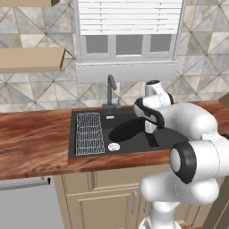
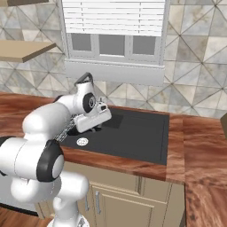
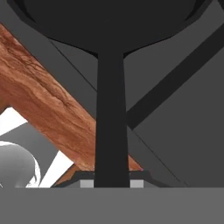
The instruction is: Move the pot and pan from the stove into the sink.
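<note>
The black pan hangs low inside the black sink, near its middle; whether it touches the floor of the basin I cannot tell. My gripper is shut on the pan's long straight handle. In the hand view that handle runs from between my fingertips up to the round pan body, with the gripper clamped on it. From the right base view my hand sits over the sink and covers the pan. The pot and the stove are out of view.
A wire rack lies in the sink's left part, a round drain beside it. The slim faucet stands behind the basin. The wooden counter runs on both sides, with a window above and cabinets below.
</note>
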You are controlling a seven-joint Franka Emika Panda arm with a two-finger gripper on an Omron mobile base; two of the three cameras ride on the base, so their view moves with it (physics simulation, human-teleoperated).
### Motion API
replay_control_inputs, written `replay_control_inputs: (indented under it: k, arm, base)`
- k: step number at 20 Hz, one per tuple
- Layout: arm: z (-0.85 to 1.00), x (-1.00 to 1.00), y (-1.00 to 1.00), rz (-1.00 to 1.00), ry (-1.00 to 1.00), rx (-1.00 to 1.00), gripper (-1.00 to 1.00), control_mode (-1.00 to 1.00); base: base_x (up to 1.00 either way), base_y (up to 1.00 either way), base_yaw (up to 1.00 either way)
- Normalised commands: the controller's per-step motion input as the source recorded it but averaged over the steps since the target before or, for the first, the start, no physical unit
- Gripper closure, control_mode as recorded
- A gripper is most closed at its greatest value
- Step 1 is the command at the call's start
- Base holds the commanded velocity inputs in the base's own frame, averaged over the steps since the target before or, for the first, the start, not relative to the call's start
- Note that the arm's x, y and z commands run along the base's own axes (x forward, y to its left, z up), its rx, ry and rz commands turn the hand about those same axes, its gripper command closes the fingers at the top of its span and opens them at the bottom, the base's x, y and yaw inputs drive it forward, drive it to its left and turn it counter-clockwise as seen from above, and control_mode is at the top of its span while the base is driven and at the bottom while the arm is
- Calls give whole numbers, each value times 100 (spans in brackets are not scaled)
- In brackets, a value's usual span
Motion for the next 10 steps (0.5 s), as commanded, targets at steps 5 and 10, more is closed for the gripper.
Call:
replay_control_inputs:
  k: [5, 10]
  arm:
    - [-11, 9, -6, 7, -9, 3, 100, -100]
    - [-1, 0, 0, 0, 0, 0, 100, -100]
  base:
    - [0, 0, 0]
    - [0, 0, 0]
